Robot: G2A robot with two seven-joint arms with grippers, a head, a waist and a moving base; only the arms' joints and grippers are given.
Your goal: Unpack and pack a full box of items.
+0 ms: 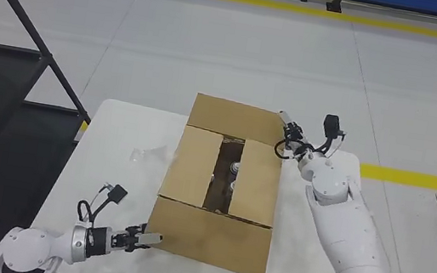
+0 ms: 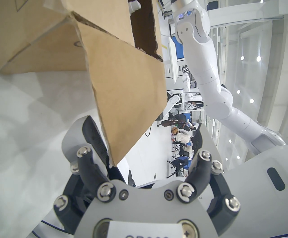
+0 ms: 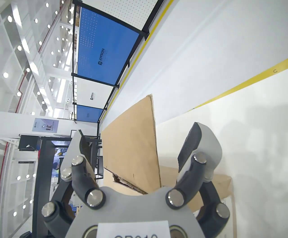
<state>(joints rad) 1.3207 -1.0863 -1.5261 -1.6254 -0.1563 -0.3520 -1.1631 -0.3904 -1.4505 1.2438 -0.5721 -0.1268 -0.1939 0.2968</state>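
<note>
White desk (image 1: 106,196) on a pale grey floor (image 1: 216,41), with a yellow line (image 1: 418,178) running off past the far right corner and a black frame (image 1: 19,36) standing to the left. The box (image 1: 211,239) sits on the middle of the desk, a brown cardboard carton with its top half open. Its two side flaps lie nearly flat but do not meet, and the dark slot between them shows the items (image 1: 233,173) packed inside – pale rounded tops, too small to name. The far flap and the near flap stand out from the carton's ends.

Bare desk lies to the box's left, where a small clear scrap (image 1: 143,156) rests close beside the carton. On the right only a narrow strip of desk is left between the box and the edge.

The left end effector (image 1: 153,236) is low at the box's near left corner, pointing along the desk. Its fingers (image 2: 94,137) are spread wide – the corner of the near flap reaches in between them, close against one pad, and the other finger stands clear of it, so nothing is clamped. The right end effector (image 1: 286,130) is at the far right corner, arm stretched forward over the desk edge. Its fingers (image 3: 193,144) are also wide apart, with the far flap's edge between them and untouched on either side.
</note>
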